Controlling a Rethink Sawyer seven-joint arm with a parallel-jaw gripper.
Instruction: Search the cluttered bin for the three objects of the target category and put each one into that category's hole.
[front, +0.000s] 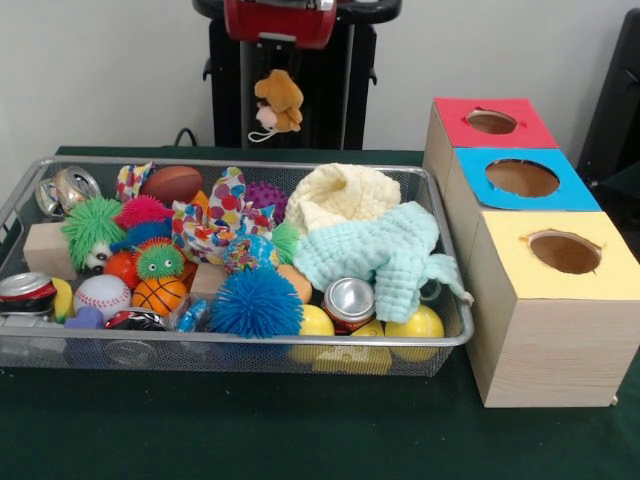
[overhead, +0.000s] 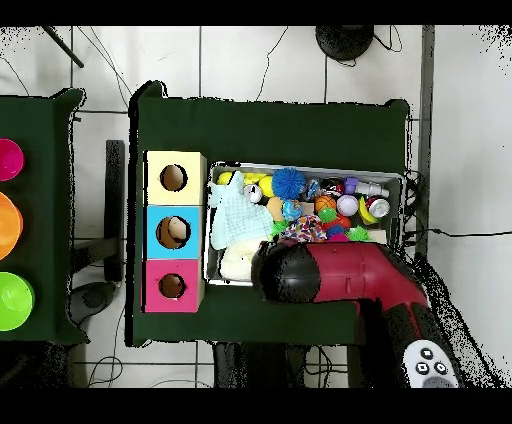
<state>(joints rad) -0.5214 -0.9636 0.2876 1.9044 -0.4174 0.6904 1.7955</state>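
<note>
Jaws (front: 277, 100) hang high above the wire bin's (front: 230, 345) back edge, closed on a small tan stuffed animal (front: 279, 100) that dangles clear of the clutter. Below lie balls, cans and a mint cloth (front: 385, 255). Beside the bin on the green surface (front: 300, 430) stand three boxes (front: 545, 300), each with a round hole: red, blue, yellow.

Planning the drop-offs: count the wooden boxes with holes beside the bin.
3, in a row beside the wire mesh bin: the red-topped wooden box farthest back, the blue-topped wooden box in the middle, the yellow-topped wooden box nearest the camera. None seems hidden.
</note>
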